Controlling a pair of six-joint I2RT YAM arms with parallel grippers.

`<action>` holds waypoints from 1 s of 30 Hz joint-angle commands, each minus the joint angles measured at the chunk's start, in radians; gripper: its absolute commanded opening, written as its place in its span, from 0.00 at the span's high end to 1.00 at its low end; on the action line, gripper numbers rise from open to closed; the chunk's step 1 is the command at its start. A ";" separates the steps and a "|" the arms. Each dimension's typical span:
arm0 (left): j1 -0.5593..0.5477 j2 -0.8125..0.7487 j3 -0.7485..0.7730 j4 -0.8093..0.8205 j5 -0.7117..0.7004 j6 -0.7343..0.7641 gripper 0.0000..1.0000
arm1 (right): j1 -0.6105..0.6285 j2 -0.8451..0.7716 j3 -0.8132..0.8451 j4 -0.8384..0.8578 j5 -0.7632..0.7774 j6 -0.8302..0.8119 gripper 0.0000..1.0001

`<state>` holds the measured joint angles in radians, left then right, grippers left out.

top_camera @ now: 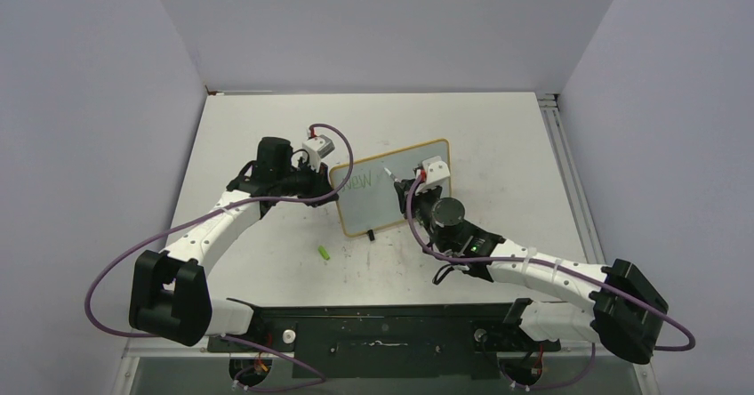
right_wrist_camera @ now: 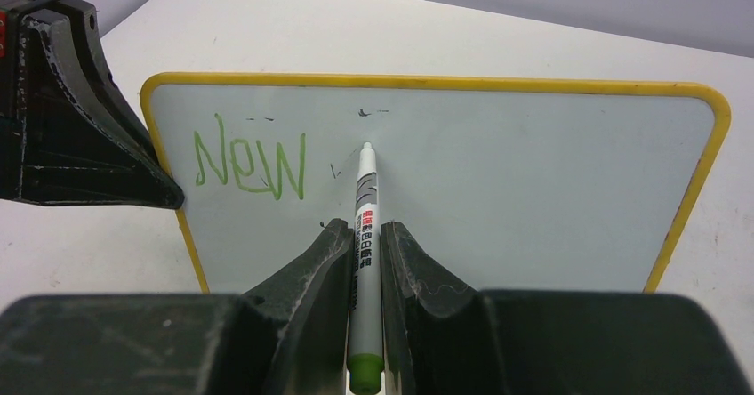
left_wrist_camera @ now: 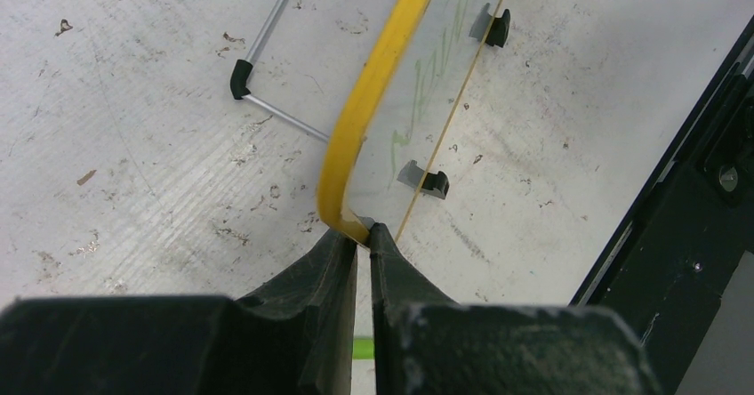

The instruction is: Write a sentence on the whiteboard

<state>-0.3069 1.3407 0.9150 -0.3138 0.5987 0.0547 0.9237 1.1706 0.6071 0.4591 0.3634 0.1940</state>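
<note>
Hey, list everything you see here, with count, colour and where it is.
board: one, white with yellow frame, standing mid-table
writing: one word, "New", green, board's upper left
marker: one, white with green end, tip pointing at the board
cap: one small green piece, likely the marker's, on the table between board and arm bases
stand: one, silver wire, behind the board
table: one, scuffed white
left claw: black, shut on the board's edge
right claw: black, shut on the marker
</note>
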 commanded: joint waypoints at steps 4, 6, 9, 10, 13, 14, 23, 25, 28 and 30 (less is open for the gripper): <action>-0.009 0.008 0.033 -0.018 0.007 0.009 1.00 | 0.011 -0.046 0.015 0.020 0.021 -0.011 0.95; -0.009 0.008 0.033 -0.018 -0.007 0.007 1.00 | 0.029 -0.083 0.011 0.002 0.031 -0.013 0.95; -0.009 0.008 0.035 -0.021 -0.008 0.007 1.00 | 0.051 -0.114 0.001 -0.029 0.056 -0.010 0.95; -0.009 0.008 0.034 -0.021 -0.008 0.008 1.00 | 0.054 -0.116 -0.004 -0.035 0.058 -0.008 0.95; -0.009 0.008 0.035 -0.020 -0.005 0.006 1.00 | 0.057 -0.104 -0.017 -0.041 0.063 0.001 0.95; -0.009 0.008 0.034 -0.020 -0.005 0.006 1.00 | 0.059 -0.100 -0.019 -0.040 0.062 0.002 0.95; -0.011 0.004 0.032 -0.019 0.000 0.007 1.00 | 0.063 -0.054 -0.012 -0.026 0.073 -0.001 0.95; -0.011 0.003 0.031 -0.019 0.001 0.007 1.00 | 0.063 -0.046 -0.009 -0.024 0.071 -0.001 0.95; -0.010 0.004 0.032 -0.019 0.002 0.006 1.00 | 0.063 -0.032 -0.005 -0.018 0.072 -0.003 0.95; -0.011 0.003 0.033 -0.019 0.003 0.007 1.00 | 0.063 -0.025 -0.004 -0.015 0.072 -0.002 0.95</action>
<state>-0.3080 1.3411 0.9157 -0.3153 0.6003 0.0547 0.9771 1.1301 0.5903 0.4030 0.4168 0.1940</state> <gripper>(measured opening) 0.073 0.158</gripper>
